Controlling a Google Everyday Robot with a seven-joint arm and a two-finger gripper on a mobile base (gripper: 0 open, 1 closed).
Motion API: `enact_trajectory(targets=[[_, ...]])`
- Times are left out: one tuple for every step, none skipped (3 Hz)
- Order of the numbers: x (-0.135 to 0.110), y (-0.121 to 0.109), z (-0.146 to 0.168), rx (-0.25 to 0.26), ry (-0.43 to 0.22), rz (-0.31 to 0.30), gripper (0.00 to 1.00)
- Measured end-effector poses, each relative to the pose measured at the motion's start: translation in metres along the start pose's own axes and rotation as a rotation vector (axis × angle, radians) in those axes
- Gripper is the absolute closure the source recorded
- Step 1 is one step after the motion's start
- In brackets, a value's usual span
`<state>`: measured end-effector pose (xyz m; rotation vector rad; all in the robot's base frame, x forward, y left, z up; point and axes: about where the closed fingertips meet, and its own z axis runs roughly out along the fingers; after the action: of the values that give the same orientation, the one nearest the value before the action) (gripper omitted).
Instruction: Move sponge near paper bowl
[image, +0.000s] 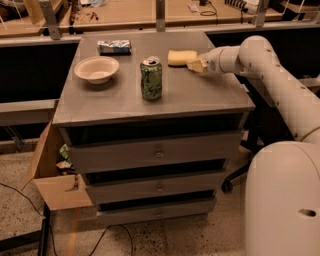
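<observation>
The pale yellow sponge (181, 56) lies flat on the grey cabinet top (200, 95), toward the back and right of centre. My gripper (195, 65) reaches in from the right, low over the top, and sits right against the sponge's right end. The off-white paper bowl (96, 69) stands on the left part of the top, well apart from the sponge. A green can (151, 77) stands upright between the bowl and the sponge, nearer the front.
A blue snack packet (114, 46) lies at the back left, behind the bowl. Drawers (157, 152) run below the top. An open cardboard box (55, 175) stands on the floor at the left. My white base (285, 200) fills the lower right.
</observation>
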<state>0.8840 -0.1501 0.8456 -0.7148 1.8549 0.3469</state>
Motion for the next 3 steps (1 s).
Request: enact_trajectory(targets=[[-0.050, 0.025, -0.016, -0.059, -0.039, -0.079, 1.00], [-0.072, 0.055, -0.024, -0.138, -0.035, -0.122, 1.00], [-0.075, 0.097, -0.016, -0.262, -0.001, -0.167, 1.00]])
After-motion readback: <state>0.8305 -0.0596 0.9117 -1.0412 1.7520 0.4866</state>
